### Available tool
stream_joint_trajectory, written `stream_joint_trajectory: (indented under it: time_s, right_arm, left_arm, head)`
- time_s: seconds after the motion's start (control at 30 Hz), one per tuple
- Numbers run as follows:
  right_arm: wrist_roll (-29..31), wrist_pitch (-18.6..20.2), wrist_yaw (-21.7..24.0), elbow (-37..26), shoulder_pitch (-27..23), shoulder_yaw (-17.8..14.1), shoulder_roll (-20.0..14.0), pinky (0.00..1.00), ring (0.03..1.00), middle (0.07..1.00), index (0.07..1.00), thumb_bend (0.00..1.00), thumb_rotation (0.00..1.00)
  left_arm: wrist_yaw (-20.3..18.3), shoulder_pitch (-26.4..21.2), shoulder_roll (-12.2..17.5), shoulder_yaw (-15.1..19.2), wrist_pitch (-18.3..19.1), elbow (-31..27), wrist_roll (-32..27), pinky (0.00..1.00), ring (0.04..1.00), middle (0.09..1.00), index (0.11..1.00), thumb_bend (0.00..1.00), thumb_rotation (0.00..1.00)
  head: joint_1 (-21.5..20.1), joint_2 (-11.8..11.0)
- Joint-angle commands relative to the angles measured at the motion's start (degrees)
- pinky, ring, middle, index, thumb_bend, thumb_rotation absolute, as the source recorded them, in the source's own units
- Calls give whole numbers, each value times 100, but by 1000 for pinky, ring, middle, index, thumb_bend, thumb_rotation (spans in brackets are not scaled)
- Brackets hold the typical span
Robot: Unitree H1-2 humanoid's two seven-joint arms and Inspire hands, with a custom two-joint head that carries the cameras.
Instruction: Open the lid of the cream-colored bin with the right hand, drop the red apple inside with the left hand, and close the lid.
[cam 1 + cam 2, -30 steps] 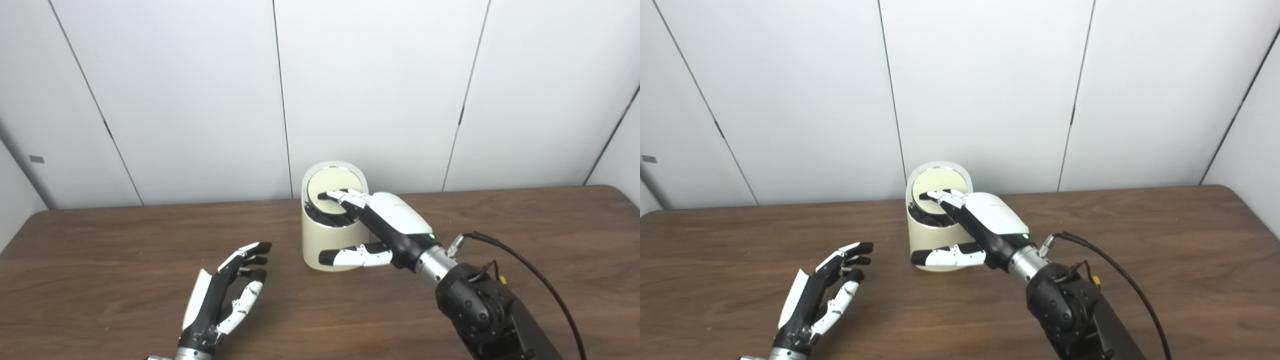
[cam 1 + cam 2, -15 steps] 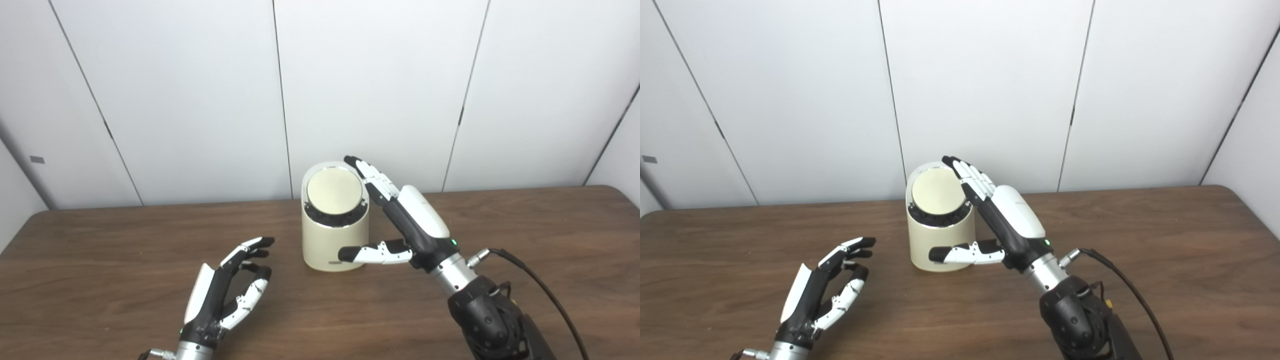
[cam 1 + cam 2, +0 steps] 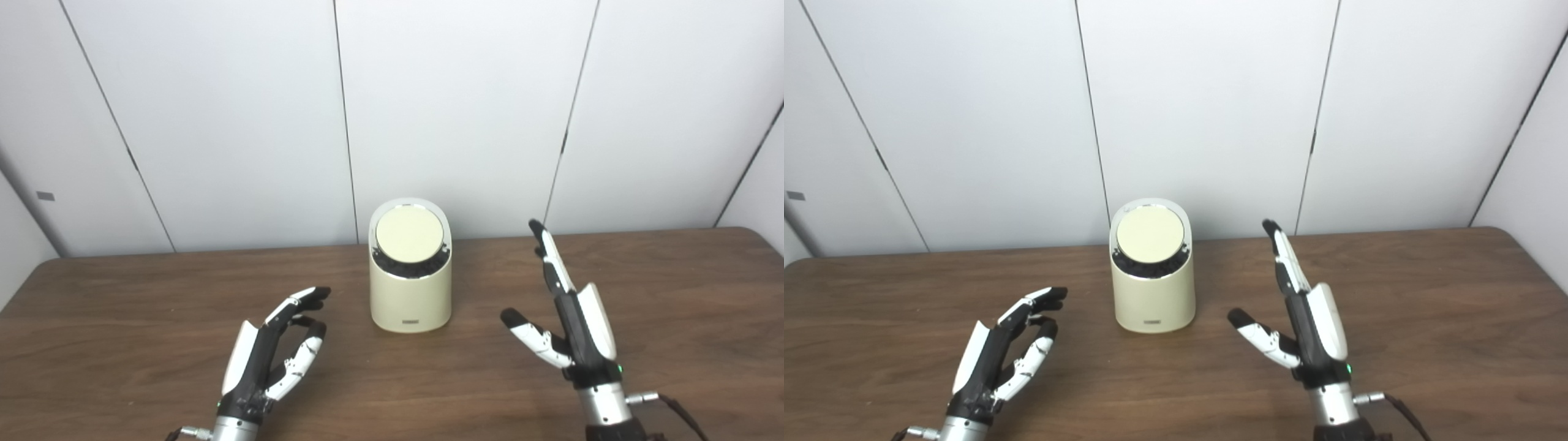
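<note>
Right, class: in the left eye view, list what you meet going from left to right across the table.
Left hand → cream-colored bin, with its lid on top → right hand. All sit on or above the brown table. No apple is visible.

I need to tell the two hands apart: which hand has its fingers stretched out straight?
The right hand: its fingers point straight up beside the cream-colored bin. The left hand has its fingers curled, yet holds nothing.
</note>
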Motion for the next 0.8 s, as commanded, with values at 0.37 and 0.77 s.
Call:
stream_joint_trajectory:
  time_s: [0.37, 0.77]
  right_arm:
    - [258, -61, -123, 77, 365, -247, 357, 706, 785, 788, 773, 190, 520]
    - [1111, 251, 202, 210, 299, -485, 635, 690, 764, 760, 742, 225, 479]
  left_arm:
    - [685, -83, 45, 106, -264, 250, 227, 601, 703, 725, 735, 178, 398]
    - [235, -121, -44, 331, -28, 513, -1129, 613, 701, 731, 743, 245, 578]
  head:
    - [-40, 15]
    - [-62, 63]
